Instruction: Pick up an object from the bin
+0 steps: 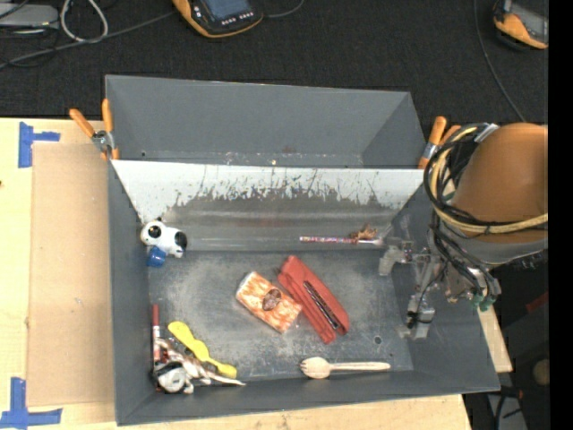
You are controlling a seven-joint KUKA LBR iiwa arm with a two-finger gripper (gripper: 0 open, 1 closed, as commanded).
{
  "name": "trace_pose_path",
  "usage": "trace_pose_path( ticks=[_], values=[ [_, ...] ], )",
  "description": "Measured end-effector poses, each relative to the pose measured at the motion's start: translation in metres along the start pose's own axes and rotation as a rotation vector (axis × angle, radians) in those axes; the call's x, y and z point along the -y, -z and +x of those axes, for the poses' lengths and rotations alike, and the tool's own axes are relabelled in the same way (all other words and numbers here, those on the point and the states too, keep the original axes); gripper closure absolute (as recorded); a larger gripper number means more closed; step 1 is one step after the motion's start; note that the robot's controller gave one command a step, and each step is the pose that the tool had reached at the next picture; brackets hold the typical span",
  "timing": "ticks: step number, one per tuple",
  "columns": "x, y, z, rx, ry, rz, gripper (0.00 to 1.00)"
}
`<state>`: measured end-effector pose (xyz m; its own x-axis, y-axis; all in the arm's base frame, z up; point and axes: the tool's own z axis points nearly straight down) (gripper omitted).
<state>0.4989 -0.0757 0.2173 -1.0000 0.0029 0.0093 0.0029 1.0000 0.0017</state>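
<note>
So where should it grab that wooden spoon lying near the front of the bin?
Probably mid-handle, coming straight down and closing across its narrow width. The wooden spoon lies flat and alone on the bin floor, its slim straight handle running toward the view's right. The rounded bowl at the left end is wider and likelier to slip.

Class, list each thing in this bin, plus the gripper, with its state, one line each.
gripper: by the right wall, apart from every object.
orange packet: flat, mid-floor.
red case: flat, against the orange packet.
wooden spoon: flat, alone, near front.
white-and-black toy: alone, at left wall.
yellow piece: lying on the front-left heap.
</note>
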Motion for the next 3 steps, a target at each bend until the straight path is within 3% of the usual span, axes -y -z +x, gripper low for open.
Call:
trace_pose_path(
  ticks=[1,2,3],
  values=[
    [0.000,0.004,-0.002,0.008,0.003,0.001,0.00],
    [-0.038,-0.012,-0.004,0.008,0.095,0.002,0.00],
    [-0.051,-0.041,-0.013,0.007,0.050,0.000,0.00]
  ],
)
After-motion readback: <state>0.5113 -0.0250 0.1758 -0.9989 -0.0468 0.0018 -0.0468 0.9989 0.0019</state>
